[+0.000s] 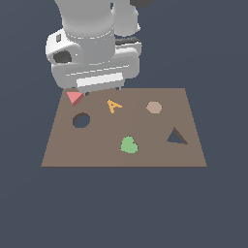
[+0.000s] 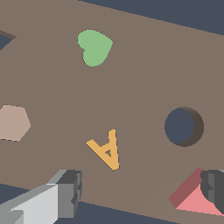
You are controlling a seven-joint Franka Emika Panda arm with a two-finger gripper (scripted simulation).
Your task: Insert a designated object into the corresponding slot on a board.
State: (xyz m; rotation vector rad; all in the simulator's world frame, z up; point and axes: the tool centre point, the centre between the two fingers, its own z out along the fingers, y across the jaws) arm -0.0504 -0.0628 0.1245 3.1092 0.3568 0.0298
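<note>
Arm low over the board's (image 1: 123, 155) far edge.
The gripper (image 2: 140, 192) hangs wide open, one finger (image 2: 214, 190) hovering over the red triangle (image 1: 74, 98), holding nothing; triangular slot (image 1: 177, 137) at four o'clock.

You see the arm (image 1: 92, 19) as a stack of smooth, rounded pale-grey shells, glossy under the light, with a thin broken white line ringing the wrist. At about nine o'clock on the wrist housing sits a black oval recess and a small dark square mark. Below it, the gripper (image 2: 140, 192) body is a boxy light-grey block bearing a white rectangular strip. In the wrist view, its fingers (image 2: 48, 199) are pale-grey bars tipped with dark-grey ribbed pads (image 2: 72, 190).
</note>
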